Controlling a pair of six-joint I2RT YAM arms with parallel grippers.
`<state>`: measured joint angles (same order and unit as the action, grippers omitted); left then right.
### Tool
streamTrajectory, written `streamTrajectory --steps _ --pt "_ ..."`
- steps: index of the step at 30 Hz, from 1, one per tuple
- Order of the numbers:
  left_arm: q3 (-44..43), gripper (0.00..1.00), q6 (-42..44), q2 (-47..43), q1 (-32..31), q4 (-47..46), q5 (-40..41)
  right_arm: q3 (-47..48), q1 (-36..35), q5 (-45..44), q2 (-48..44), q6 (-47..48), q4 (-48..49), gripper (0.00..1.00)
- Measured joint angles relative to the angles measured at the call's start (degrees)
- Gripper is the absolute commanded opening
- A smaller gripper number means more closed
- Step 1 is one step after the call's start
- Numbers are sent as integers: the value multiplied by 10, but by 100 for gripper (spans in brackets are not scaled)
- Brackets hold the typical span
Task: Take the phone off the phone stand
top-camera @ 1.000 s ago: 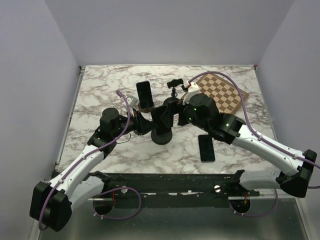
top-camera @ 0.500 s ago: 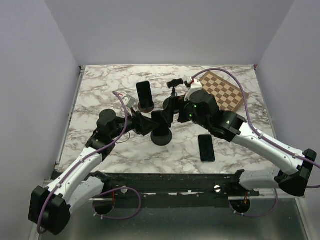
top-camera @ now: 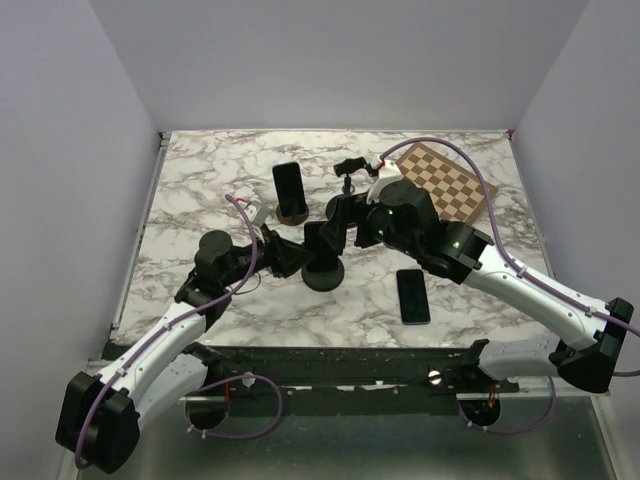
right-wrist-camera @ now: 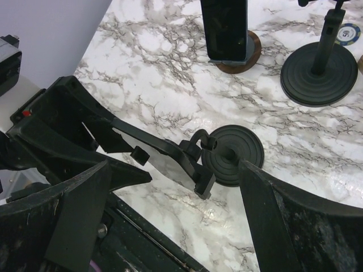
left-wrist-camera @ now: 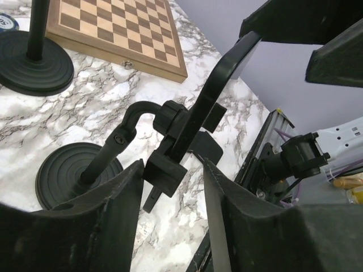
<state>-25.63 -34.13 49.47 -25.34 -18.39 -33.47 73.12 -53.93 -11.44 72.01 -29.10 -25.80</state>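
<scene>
The black phone stand [top-camera: 322, 270] with a round base stands mid-table, and its clamp arm [left-wrist-camera: 215, 96] holds a phone. A black phone [top-camera: 413, 296] lies flat on the marble to its right. My left gripper [top-camera: 297, 255] is open, with its jaws on either side of the clamp's lower block [left-wrist-camera: 167, 177], not pressing it. My right gripper [top-camera: 342, 215] is open wide above the stand [right-wrist-camera: 232, 153], and its fingers [right-wrist-camera: 74, 226] are apart from it. A third phone [top-camera: 289, 185] leans upright in a round wooden holder behind it.
Another black stand [top-camera: 348, 170] is at the back, its base [right-wrist-camera: 317, 73] beside a poker chip [right-wrist-camera: 347, 33]. A chessboard [top-camera: 440, 185] lies at back right. The table's front rail [top-camera: 340, 360] runs along the near edge.
My left arm has drawn back a little toward the near left, with its gripper still at the stand's clamp. My right gripper has shifted slightly left. The flat phone has not moved.
</scene>
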Motion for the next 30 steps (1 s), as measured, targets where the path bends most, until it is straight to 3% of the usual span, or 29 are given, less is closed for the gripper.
streamTrajectory --steps 7,9,11,16,19,30 --pt "13 28 -21 -2 -30 -39 41 0 0 4 0 2 0 100" --pt "22 27 -28 -6 -45 -52 62 0 0 4 0 2 0 100" --pt "35 30 -37 -15 -61 -64 92 0 0 4 0 2 0 100" --pt "66 54 -50 -47 -94 -89 141 0 0 5 4 5 -7 100" --pt "71 57 -54 -45 -99 -99 143 6 -3 5 10 7 -24 100" --pt "71 27 -56 -12 -122 -125 150 27 -45 -66 27 -8 -98 100"
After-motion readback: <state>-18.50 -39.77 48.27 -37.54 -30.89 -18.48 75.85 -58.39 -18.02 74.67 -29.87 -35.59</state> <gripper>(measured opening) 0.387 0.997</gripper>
